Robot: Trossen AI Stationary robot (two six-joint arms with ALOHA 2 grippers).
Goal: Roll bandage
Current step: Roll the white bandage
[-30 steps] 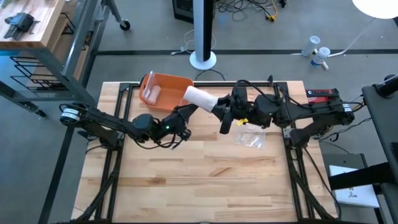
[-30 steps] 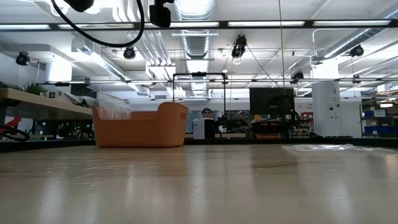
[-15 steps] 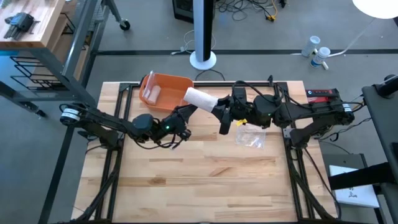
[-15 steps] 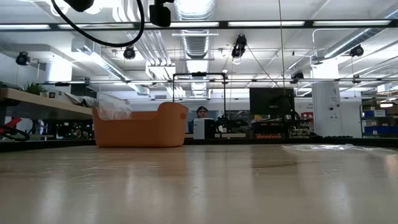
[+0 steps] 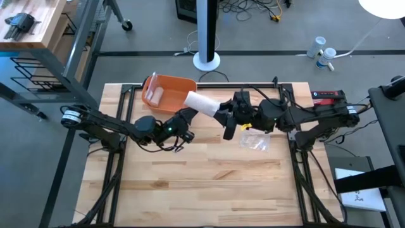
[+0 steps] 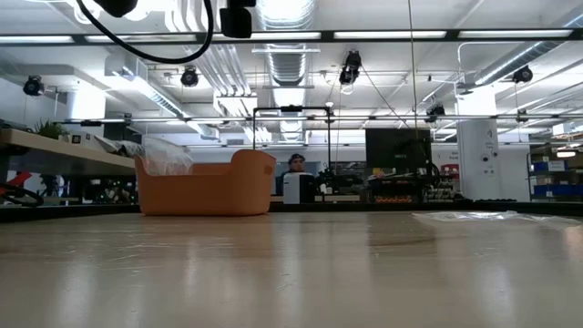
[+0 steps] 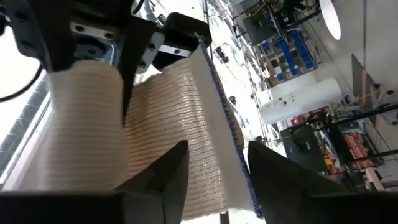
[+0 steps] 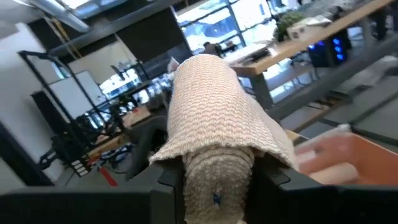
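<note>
Bandage roll (image 5: 201,103) slightly nearer the orange bin (image 5: 166,92).

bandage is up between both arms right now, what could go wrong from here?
1. The bandage roll hangs above the table, with the left pincer open at it and only the right pincer shut on it; uneven pulling could unwind or drop it.
2. The orange bin sits close by; a swing might knock it.

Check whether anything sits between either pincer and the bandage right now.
Nothing visible does. Only the right pincer holds the bandage in the air above the table: the left pincer is open at one end, the right pincer grips the other. The orange bin and the plastic bag lie off to the sides.
</note>
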